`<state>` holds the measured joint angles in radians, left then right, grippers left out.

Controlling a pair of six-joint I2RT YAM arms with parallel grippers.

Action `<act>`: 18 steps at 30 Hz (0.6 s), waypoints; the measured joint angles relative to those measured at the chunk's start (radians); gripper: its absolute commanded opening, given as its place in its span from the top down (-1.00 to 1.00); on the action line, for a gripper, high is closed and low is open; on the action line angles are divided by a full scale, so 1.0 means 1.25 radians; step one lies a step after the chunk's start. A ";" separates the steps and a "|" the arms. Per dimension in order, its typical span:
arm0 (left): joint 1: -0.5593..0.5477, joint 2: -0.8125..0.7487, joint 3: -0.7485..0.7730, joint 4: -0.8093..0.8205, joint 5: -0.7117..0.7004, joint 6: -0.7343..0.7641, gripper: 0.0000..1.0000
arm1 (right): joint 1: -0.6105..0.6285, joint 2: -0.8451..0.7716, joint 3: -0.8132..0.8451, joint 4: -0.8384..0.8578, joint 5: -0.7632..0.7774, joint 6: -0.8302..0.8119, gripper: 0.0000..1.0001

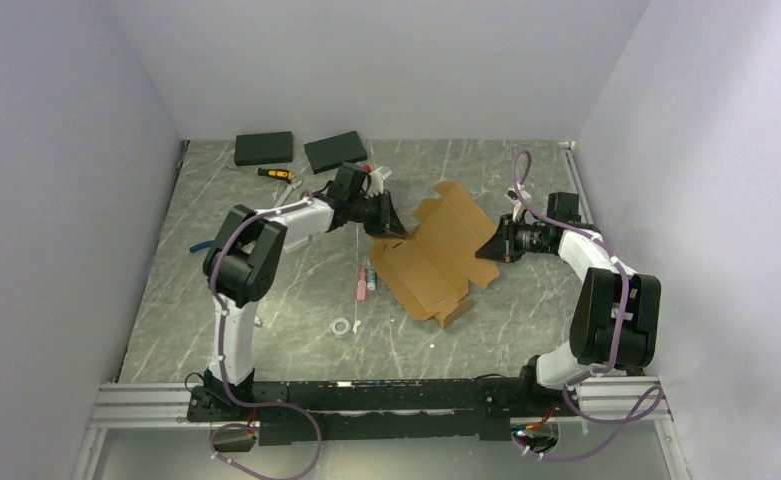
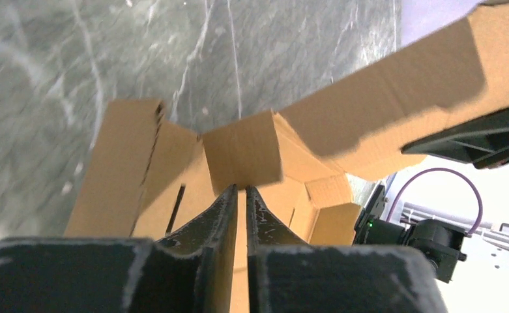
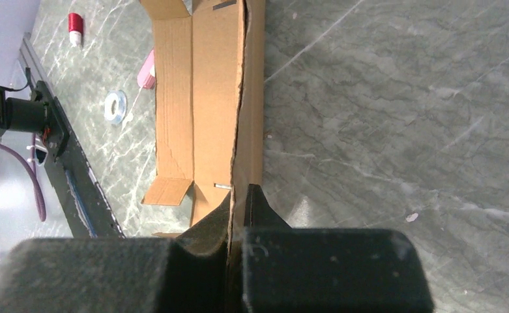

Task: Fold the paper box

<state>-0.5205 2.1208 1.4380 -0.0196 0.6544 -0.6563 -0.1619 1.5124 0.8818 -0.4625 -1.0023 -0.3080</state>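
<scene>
- left end effector (image 2: pixel 242 190): fingers nearly together, empty and starting to open just over the plain brown corrugated-cardboard paper box (image 2: pixel 382 111), a die-cut sheet w/ flaps. A small flap stands up just past the fingertips.
- right end effector (image 3: pixel 240 190): fingers shut tight, pinching the edge of a long side panel of the paper box (image 3: pixel 206 98). That panel stands on edge and runs straight away from the fingers.
- Top view: paper box (image 1: pixel 431 255) sits mid-tabletop, unfolded and open, btwn the two arms. Left end effector (image 1: pixel 384 222) is at its left-far edge, right end effector (image 1: pixel 488 250) at its right edge. Near corner seems to rest on the grey marbled tabletop (image 1: pixel 266 320); can't tell how much of the rest is lifted.
- Just left of the box: a pink tube-like item (image 1: pixel 363 285). Nearer the arm bases: a small white tape ring (image 1: pixel 341 328).
- Far side, well apart from the box: two black flat rectangular slabs (image 1: pixel 263 148) side by side, w/ a yellow-and-black hand tool (image 1: pixel 274 174) just in front of them.
</scene>
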 measured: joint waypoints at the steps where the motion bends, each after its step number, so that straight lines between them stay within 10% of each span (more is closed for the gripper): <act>1: 0.007 -0.024 -0.018 -0.013 -0.003 0.008 0.60 | 0.000 -0.002 0.000 0.000 0.000 0.000 1.00; 13: 0.063 -0.394 -0.241 -0.067 -0.108 0.103 -0.15 | 0.002 -0.027 0.000 -0.001 -0.001 -0.022 1.00; 18: 0.073 -0.559 -0.457 -0.023 -0.167 0.089 -0.09 | 0.014 -0.092 0.000 -0.001 0.008 -0.055 1.00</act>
<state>-0.4294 1.4220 0.8669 -0.0479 0.4454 -0.5453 -0.1440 1.3979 0.8814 -0.4641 -0.9920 -0.3767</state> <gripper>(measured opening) 0.571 0.018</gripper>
